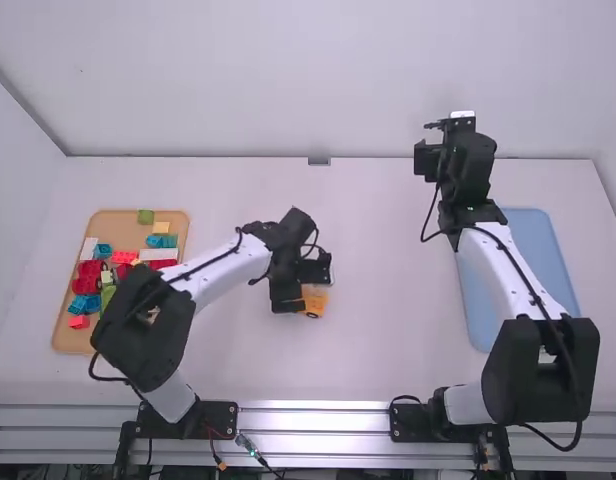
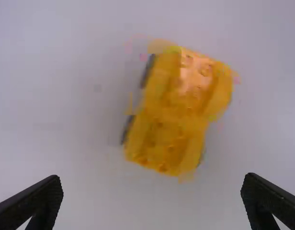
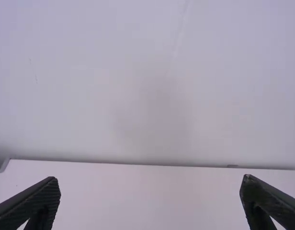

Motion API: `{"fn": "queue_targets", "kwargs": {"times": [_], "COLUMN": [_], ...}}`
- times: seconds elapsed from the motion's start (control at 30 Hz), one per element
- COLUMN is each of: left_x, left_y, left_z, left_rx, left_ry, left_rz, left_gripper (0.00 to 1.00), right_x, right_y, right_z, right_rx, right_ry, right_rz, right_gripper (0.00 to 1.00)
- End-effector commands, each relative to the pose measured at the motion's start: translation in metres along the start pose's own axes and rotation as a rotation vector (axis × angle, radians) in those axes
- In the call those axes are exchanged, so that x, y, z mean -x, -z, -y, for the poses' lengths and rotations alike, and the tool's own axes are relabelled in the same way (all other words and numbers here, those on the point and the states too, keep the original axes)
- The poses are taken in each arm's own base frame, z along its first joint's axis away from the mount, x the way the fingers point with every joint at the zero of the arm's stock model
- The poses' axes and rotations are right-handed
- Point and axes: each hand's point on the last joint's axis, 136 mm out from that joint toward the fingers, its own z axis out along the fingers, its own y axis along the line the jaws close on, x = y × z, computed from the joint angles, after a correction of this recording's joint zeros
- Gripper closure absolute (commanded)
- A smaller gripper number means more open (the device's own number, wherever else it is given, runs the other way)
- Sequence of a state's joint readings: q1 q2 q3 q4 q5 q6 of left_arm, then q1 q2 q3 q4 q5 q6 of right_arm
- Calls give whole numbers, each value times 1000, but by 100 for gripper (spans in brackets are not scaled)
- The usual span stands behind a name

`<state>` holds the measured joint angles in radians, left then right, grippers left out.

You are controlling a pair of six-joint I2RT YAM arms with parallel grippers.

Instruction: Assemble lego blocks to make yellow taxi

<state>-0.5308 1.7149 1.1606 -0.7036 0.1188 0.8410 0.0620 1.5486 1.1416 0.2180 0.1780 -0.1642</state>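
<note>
In the high view, my left gripper (image 1: 306, 282) is over the middle of the table, partly covering the yellow-orange block car (image 1: 315, 302). In the left wrist view, the car (image 2: 178, 112) lies on the table with dark wheels along one side, between and beyond the widely parted fingers of my left gripper (image 2: 152, 203), touching neither. My right gripper (image 1: 443, 145) is raised at the far right of the table in the high view. From its own wrist, the right gripper (image 3: 150, 203) stands open with nothing between its fingers, facing the back wall.
A wooden tray (image 1: 70, 338) with loose blocks, red, blue, green, white and orange, lies at the left, beside the left arm. A blue tray (image 1: 533, 240) lies at the right, partly under the right arm. A white wall (image 1: 318, 80) rises behind the table.
</note>
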Motion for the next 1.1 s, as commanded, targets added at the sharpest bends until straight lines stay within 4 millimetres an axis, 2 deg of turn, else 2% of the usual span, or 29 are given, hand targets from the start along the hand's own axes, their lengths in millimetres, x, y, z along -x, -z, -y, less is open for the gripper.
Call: {"fn": "queue_targets", "kwargs": {"times": [0.0,0.13,0.2,0.27,0.3,0.37,0.43,0.47,0.5,0.57,0.6,0.7,0.93,1.07], "left_x": [9,-5,-27,-43,-71,-91,-129,-139,-170,-211,-218,-268,-338,-353], "left_y": [48,92,113,123,134,139,144,146,148,149,148,143,118,96], "left_z": [-35,-86,-120,-135,-152,-165,-183,-185,-186,-180,-178,-162,-129,-121], "left_rx": [129,294,398,436,480,509,560,572,600,617,618,578,463,418], "left_ry": [170,497,738,884,1058,1147,1346,1401,1565,1742,1762,1927,2191,2254], "left_rz": [78,146,183,204,223,245,276,277,270,229,219,156,49,-22], "left_gripper": [1,1,1,0,1,1,1,1,1,1,1,1,0,18], "right_x": [17,18,17,17,17,17,17,17,17,17,17,17,19,21], "right_y": [0,0,0,0,0,0,0,0,0,0,0,0,1,2], "right_z": [1,1,1,1,1,1,1,1,1,1,1,1,-9,-19], "right_rx": [-4,-4,-4,-4,-4,-4,-4,-4,-4,-4,-4,-4,15,34], "right_ry": [-7,-8,-8,-8,-8,-9,-8,-8,-8,-9,-8,-8,-3,3], "right_rz": [36,39,38,38,38,38,38,38,38,38,38,38,43,49], "right_gripper": [1,1,1,1,1,1,1,1,1,1,1,1,1,1]}}
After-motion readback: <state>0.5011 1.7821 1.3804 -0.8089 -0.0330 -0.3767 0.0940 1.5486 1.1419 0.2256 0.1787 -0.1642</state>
